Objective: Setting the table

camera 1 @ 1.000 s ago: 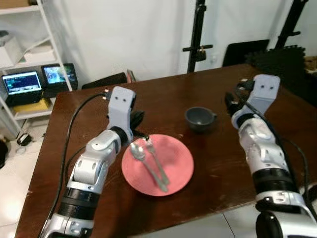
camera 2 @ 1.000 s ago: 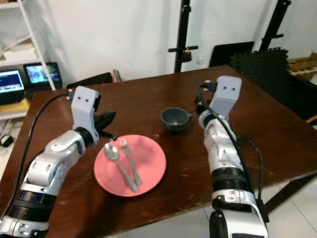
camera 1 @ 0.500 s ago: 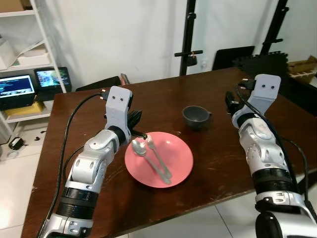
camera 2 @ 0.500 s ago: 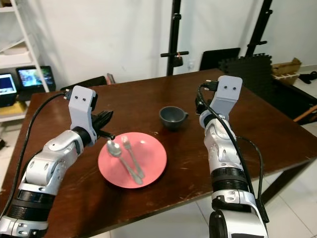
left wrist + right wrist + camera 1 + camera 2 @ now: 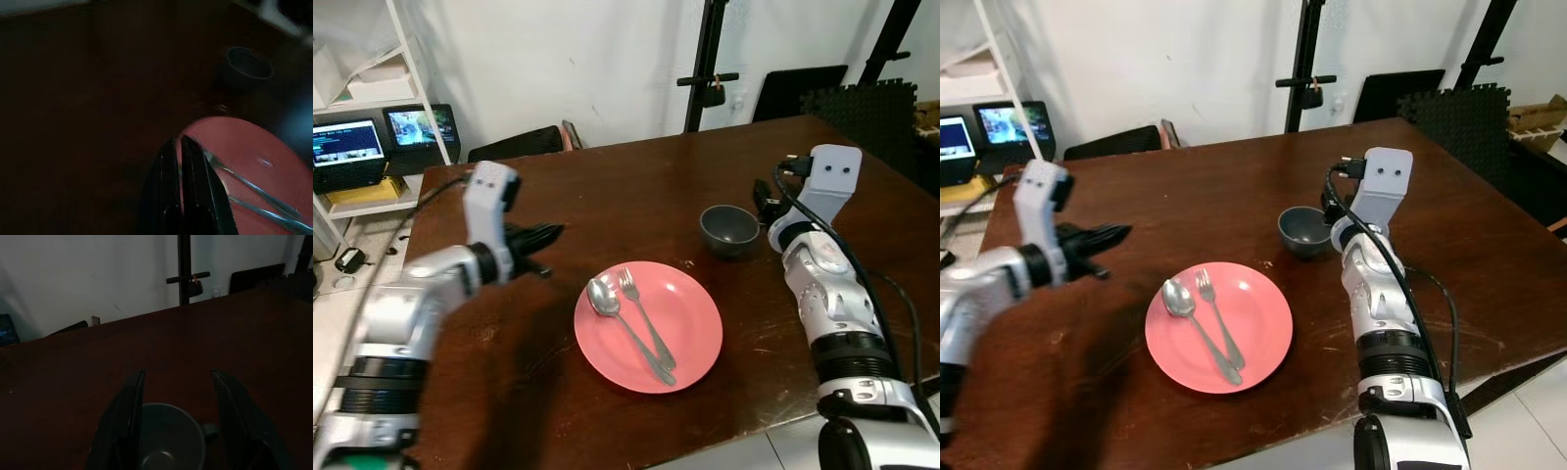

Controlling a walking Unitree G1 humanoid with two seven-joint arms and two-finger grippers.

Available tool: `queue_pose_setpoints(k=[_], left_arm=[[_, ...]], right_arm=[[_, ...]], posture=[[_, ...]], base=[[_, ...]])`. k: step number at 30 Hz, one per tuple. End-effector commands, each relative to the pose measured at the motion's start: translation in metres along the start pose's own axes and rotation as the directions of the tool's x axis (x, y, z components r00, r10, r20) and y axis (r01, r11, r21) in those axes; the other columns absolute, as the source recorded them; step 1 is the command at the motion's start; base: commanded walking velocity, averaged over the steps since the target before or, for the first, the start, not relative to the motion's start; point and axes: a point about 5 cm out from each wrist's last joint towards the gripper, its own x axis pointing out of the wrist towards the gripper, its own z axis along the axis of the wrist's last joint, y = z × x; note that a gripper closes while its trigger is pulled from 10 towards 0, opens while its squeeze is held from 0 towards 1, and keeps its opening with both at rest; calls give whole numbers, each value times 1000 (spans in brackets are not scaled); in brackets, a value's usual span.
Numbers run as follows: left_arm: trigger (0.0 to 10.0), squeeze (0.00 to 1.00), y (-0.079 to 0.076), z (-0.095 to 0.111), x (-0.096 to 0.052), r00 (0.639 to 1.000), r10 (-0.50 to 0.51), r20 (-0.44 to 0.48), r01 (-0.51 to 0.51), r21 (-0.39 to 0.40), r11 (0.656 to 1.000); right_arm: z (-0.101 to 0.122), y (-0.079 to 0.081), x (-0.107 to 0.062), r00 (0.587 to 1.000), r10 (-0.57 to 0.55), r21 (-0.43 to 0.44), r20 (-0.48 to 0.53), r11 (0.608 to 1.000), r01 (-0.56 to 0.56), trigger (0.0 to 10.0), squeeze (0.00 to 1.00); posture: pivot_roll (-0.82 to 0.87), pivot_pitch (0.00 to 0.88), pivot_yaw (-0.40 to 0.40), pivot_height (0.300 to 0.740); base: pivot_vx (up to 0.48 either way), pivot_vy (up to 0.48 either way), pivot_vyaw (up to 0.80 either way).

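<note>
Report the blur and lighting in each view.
Eye views: the left arm is motion-blurred, while the round pink plate and dark grey cup are sharp and evenly lit. Left wrist view: very dark and soft, the shut fingers silhouetted against the plate. Right wrist view: dim, the open fingers near the cup.

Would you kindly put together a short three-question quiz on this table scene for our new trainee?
1. True or false: the spoon and fork lie on the pink plate.
2. Which gripper is beside the grey cup: A left, B right?
3. Fill in: the left gripper has its jaws ____.

Key: 1 true. 2 B: the right gripper, jaws open, has the cup just beside them. 3 shut, beside the plate and holding nothing.
</note>
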Motion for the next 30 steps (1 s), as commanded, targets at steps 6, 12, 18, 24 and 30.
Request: queue_pose_setpoints(k=[6, 12, 18, 24, 30], left_arm=[[10000, 0, -5, -32, -5, 991, -84, -107, 75, -91, 993], [10000, 0, -25, -36, 6, 981, -164, -99, 155, -94, 983], [10000, 0, -38, -38, 14, 980, -182, -79, 174, -94, 980], [10000, 0, -45, -38, 25, 982, -177, -59, 172, -86, 981], [10000, 0, -50, -38, 33, 984, -172, -48, 167, -87, 982]], right_arm=[[-2, 2, -3, 998, 65, -45, -28, 997, -66, 10000, 0], [-36, 0, -13, 936, 195, -142, -292, 959, -244, 10000, 0], [-20, -44, -20, 912, 194, -58, -361, 972, -230, 10000, 0], [-37, -75, -48, 804, 241, 37, -543, 964, -264, 10000, 0], [-67, -74, -56, 782, 184, 97, -596, 983, -157, 10000, 0]], posture=[[-11, 142, 55, 740], [-8, 149, 49, 740], [-34, 150, 47, 740], [-64, 150, 64, 740], [-57, 150, 80, 740]], base=[[0, 0, 0], [0, 0, 0], [0, 0, 0], [0, 0, 0], [0, 0, 0]])
